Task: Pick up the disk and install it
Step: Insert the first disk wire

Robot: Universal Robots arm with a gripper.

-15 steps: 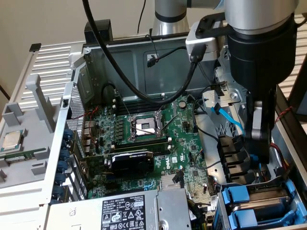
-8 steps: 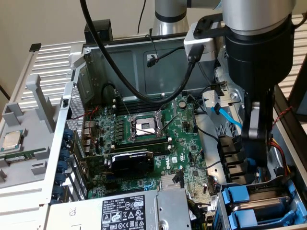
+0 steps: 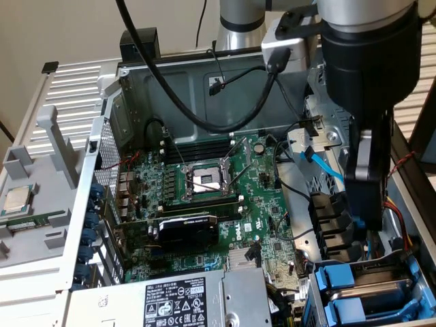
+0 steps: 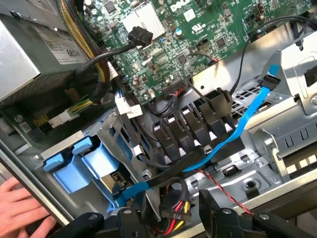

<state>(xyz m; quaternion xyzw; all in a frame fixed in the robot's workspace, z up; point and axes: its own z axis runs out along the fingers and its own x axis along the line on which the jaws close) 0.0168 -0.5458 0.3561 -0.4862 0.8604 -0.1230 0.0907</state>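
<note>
Where the disk sits: in the drive bay.
Handling: likely dense, rigid, shock-sensitive; grip by blue frame edges.
Fingers: spread apart, holding nothing.

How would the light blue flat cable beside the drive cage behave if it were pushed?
The blue cable is probably floppy: it hangs in a loose curve. Likely light, being thin and flat. A push would probably just bend it aside, since black wiring crosses over part of it.

Drive cage beside the motherboard.
In it blue drive carriers are seated; a hand is laid at the case edge.
</note>
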